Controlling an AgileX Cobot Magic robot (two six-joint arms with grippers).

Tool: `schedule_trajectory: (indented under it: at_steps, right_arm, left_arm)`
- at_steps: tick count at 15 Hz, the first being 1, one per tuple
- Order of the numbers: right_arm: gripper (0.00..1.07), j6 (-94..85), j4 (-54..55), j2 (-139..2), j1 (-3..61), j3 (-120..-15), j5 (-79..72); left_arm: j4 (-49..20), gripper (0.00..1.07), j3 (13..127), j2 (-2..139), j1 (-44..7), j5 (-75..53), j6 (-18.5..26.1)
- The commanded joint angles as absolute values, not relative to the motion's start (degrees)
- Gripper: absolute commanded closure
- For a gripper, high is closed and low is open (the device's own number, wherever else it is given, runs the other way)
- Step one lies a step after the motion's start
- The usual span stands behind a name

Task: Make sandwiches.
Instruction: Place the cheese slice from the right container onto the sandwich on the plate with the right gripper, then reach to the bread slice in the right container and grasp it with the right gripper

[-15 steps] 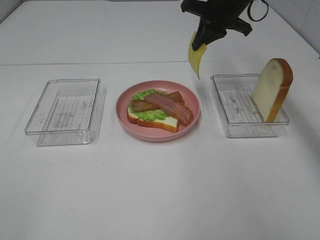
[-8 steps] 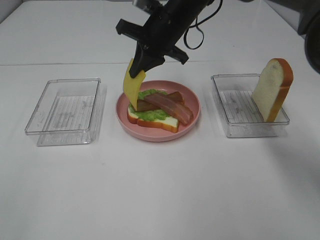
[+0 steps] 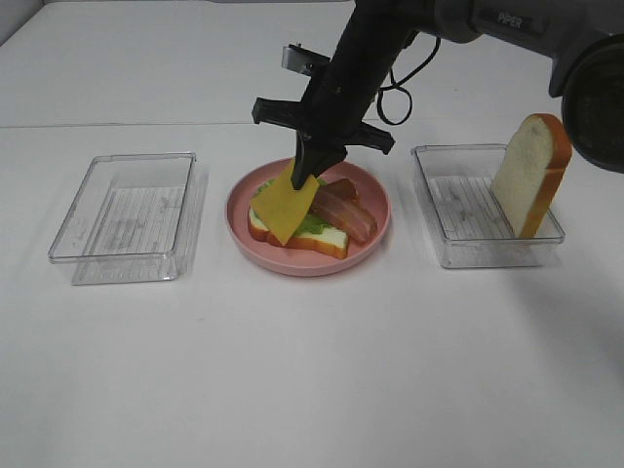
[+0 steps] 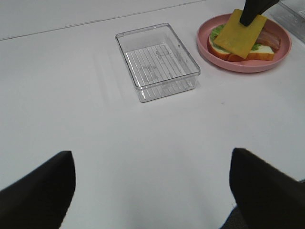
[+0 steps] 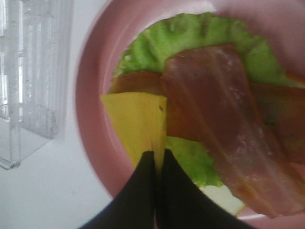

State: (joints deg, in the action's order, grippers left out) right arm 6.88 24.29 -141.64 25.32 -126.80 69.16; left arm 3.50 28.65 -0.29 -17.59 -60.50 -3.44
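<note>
Laying the cheese slice [image 3: 285, 207] flat is the step in hand. Your right jaws are clenched on its upper corner, above the far side of the round pink plate [image 3: 375, 234]. The slice hangs tilted, and its low corner seems to rest on the left part of the open sandwich, across the lettuce leaf [image 3: 314, 223] and one end of the bacon strips [image 3: 349, 213]. The bottom bread slice [image 3: 317, 241] lies under them on the plate. As it sits, the cheese looks off-centre toward the plate's left side, so you should carry the held corner down and rightward. That should fold the slice over the bacon and square it with the bread. Let go only when most of it lies flat, since a high release could let it slide onto the plate. Then lift straight up so the tips do not drag it. The top bread slice [image 3: 531, 175] stands on edge in the right clear tray [image 3: 458, 255]. Your left jaws are spread wide and grasp nothing, hanging over the bare counter [image 4: 95, 124] near the left clear tray [image 4: 164, 88], well apart from the plate.
</note>
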Motion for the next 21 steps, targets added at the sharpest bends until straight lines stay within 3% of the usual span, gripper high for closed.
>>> schedule_trajectory:
  at_steps: [1,5,10,21]
  right_arm:
    - [0.98,8.31,21.49,-141.46,25.15,-127.08,69.27]
    - [0.29,7.16,21.37,-141.18,25.15,-127.08,69.21]
    - [0.29,7.10,13.69,-135.45,24.69,-127.08,69.44]
    - [0.31,7.68,-2.18,-123.47,11.40,-127.02,73.97]
  left_arm:
    - [3.44,0.23,28.59,-0.86,-17.82,-59.99,-3.38]
    - [3.44,0.23,28.59,-0.86,-17.82,-59.99,-3.38]
    - [3.44,0.23,28.59,-0.86,-17.82,-59.99,-3.38]
    - [3.44,0.23,28.59,-0.86,-17.82,-59.99,-3.38]
